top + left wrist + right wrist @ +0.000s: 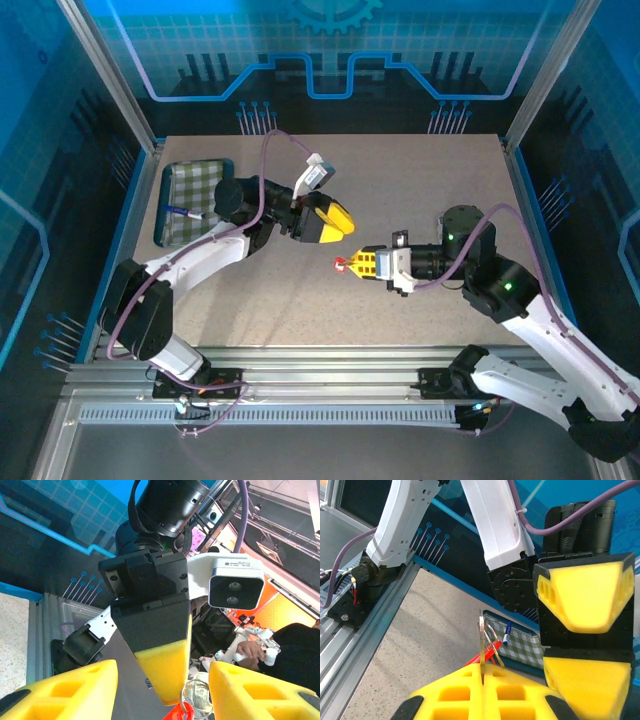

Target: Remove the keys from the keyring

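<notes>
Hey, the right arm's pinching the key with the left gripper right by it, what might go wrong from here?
1. The right gripper pinches the key only at its very fingertips, edge-on; a tug on the red keyring might pull it loose.
2. In the left wrist view, the right fingertip lies in line between the fingers of the open left gripper, so closing may clamp that fingertip instead of the keyring.

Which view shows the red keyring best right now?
Right wrist: the keyring sticks out above the shut right claw, close up. Left wrist cuts the keyring off at the bottom edge; top external shows it as a red speck.
</notes>
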